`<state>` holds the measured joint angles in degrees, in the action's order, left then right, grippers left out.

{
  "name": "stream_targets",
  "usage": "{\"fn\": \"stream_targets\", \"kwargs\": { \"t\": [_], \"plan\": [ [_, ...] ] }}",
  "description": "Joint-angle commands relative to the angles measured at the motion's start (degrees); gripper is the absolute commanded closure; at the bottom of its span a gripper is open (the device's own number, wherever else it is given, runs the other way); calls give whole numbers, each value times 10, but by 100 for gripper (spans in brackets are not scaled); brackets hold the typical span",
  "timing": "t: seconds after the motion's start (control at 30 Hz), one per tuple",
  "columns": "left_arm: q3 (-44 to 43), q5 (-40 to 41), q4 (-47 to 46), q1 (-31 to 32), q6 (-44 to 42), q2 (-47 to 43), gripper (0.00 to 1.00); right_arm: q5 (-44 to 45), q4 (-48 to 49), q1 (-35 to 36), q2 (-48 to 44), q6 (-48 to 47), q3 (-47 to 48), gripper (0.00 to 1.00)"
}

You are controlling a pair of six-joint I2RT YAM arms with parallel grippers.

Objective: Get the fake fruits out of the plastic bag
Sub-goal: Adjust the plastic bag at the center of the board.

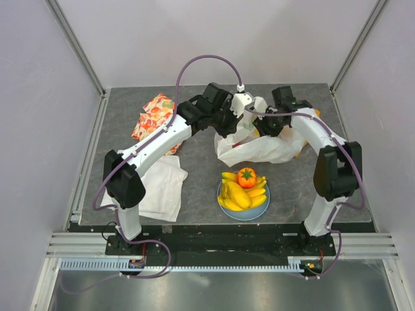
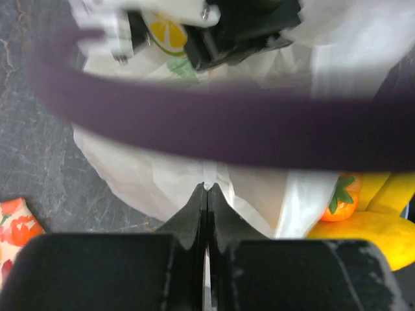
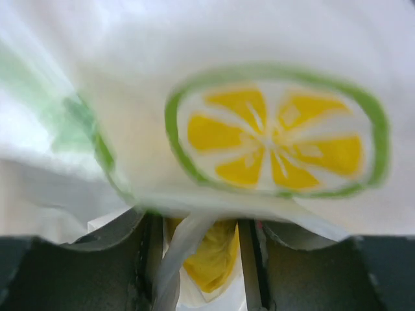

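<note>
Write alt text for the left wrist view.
The left tool, fingers shut together, pinches the edge of the white plastic bag on a dark grey table. A blurred purple cable crosses the frame. An orange fruit with a green top and yellow bananas lie at lower right.

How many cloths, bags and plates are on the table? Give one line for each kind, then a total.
Cloths: 2, a floral cloth and a white cloth
Bags: 1, the plastic bag
Plates: 1, the blue plate
Total: 4
</note>
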<state>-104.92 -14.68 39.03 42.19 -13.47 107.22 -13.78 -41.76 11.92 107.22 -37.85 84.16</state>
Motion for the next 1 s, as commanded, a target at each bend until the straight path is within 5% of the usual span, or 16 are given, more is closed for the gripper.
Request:
{"fn": "stream_targets", "kwargs": {
  "t": [0.0,0.37,0.5,0.53,0.57,0.8,0.93,0.97],
  "plan": [
    [-19,33,-19,1,-5,-1,98,-143,-78,-19,-112,16,79,59],
    [-40,88,-31,1,-15,16,98,-310,-61,-88,-104,124,66,58],
    [-34,100,-33,0,-16,9,98,-210,8,-76,-147,89,-11,62],
    [-34,100,-34,0,-15,8,98,-173,24,-79,-154,99,-25,84],
    [-30,100,-36,0,-14,5,98,-149,59,-80,-162,109,-42,90],
    [-50,182,-60,-5,4,13,98,-56,114,-81,-211,92,-130,94],
    [-94,167,-64,-27,51,-11,56,-120,81,-81,-224,96,-110,96],
    [-105,149,-65,-33,61,-21,51,-128,71,-80,-223,114,-108,99]
  ]
}}
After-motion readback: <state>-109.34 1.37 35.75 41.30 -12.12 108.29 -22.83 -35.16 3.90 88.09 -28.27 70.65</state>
